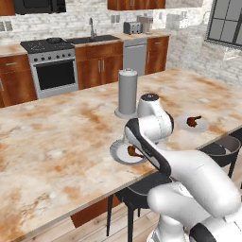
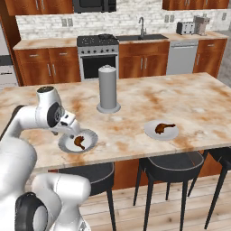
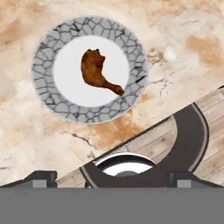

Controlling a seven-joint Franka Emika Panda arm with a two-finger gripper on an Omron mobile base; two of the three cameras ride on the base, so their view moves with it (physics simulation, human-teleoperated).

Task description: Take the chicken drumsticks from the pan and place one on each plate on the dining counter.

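Left base view first: the big blotchy table [image 1: 56, 142] has two plates on it. The near plate [image 1: 118, 152] sits close to the front edge, partly behind the robot's arm, with a drumstick [image 1: 134, 151] lying on it. The far plate [image 1: 201, 125] is off to the right with the second drumstick [image 1: 193, 121] on it. A tall grey cylinder [image 1: 127, 92] stands behind the near plate. Stove and sink are along the back wall, and black stools are tucked under the table's edge.

Right base view: same setup from the other side. The arm bends over the near plate [image 2: 88, 137], drumstick [image 2: 79, 142] resting in the middle of it. The other plate [image 2: 169, 132] holds its drumstick [image 2: 164, 127] well apart to the right, and the cylinder [image 2: 108, 88] stands behind, between the two.

Hand view: looking straight down on the near plate [image 3: 52, 100], which has a crackled grey rim, with the drumstick [image 3: 98, 70] lying flat on the white centre. The claw [image 3: 112, 179] has its two tips spread wide at the bottom, nothing between them, clear of the plate. A stool seat [image 3: 192, 140] and the wood floor show past the table edge
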